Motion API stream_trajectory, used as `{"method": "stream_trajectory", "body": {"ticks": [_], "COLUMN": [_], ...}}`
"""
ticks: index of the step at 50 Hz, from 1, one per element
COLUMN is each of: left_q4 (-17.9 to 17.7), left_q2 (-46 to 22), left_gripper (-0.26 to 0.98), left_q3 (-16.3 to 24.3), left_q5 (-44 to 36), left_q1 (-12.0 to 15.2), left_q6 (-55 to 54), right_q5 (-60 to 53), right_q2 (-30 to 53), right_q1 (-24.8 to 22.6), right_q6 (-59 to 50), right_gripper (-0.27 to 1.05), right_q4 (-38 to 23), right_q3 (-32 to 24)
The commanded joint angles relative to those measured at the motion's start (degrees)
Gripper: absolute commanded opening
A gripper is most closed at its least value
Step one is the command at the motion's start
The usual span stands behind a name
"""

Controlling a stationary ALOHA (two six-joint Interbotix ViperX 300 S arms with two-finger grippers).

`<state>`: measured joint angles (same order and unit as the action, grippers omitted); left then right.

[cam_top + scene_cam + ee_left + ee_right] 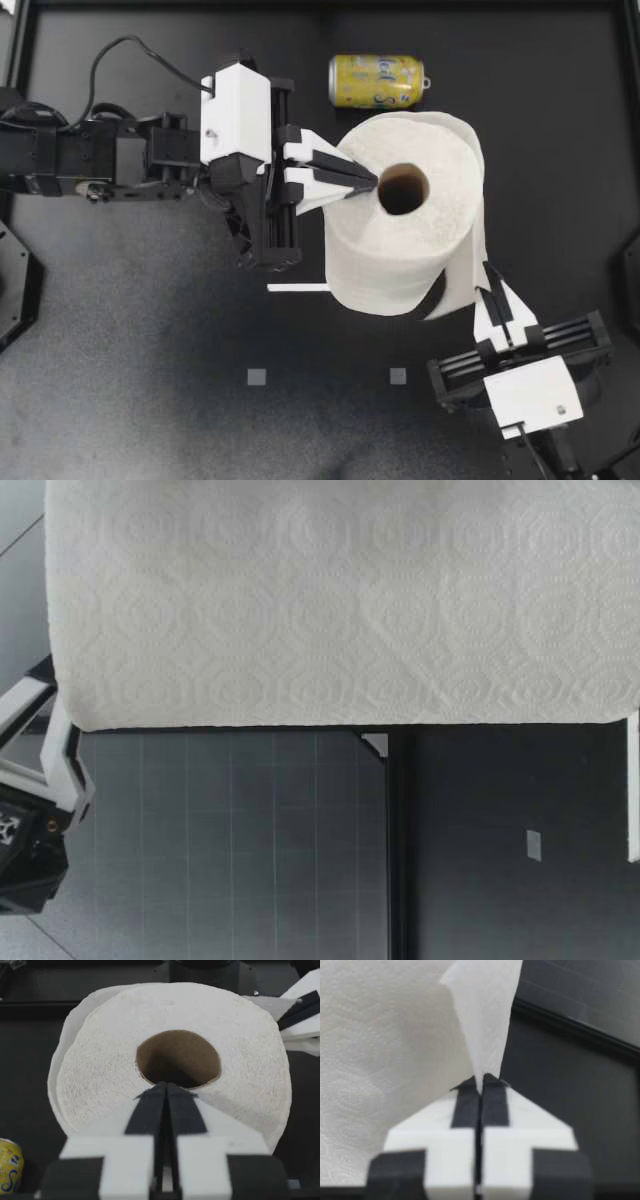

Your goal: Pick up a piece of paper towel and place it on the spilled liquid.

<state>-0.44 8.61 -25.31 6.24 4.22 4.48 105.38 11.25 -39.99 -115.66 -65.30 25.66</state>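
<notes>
A white paper towel roll (400, 235) stands upright mid-table, its brown core facing up. My left gripper (372, 183) is shut, and its tips rest on the roll's top at the rim of the core (178, 1057). A loose sheet (468, 270) hangs off the roll's right side. My right gripper (489, 270) is shut on that sheet's edge; in the right wrist view the sheet (485, 1015) rises out from between the closed tips of my right gripper (481, 1080). I see no spilled liquid in any view.
A yellow can (377, 80) lies on its side behind the roll. A thin white strip (298, 288) lies on the black table just left of the roll's base. Two small grey squares (257, 376) (398, 376) mark the table nearer the front.
</notes>
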Motion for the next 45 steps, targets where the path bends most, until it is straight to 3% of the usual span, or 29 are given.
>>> {"method": "stream_trajectory", "body": {"ticks": [1, 16, 45], "left_q4": [-0.2, -0.2, -0.7], "left_q2": [-0.3, -0.8, -1.7], "left_gripper": [0.04, 0.04, 0.04], "left_q3": [0.1, 0.1, -0.1], "left_q5": [0.9, 2.1, 3.7], "left_q1": [0.4, 0.4, 0.4], "left_q6": [-0.1, -0.1, -2.2], "right_q5": [-0.2, -0.3, -0.2], "right_q2": [-2.4, -2.6, -7.5], "right_q1": [0.4, -0.4, -1.7], "right_q6": [-0.1, 0.4, -1.5], "right_gripper": [-0.11, -0.13, -0.13], "right_q4": [0.0, 1.2, 6.0], "right_q3": [-0.5, -0.3, 6.9]}}
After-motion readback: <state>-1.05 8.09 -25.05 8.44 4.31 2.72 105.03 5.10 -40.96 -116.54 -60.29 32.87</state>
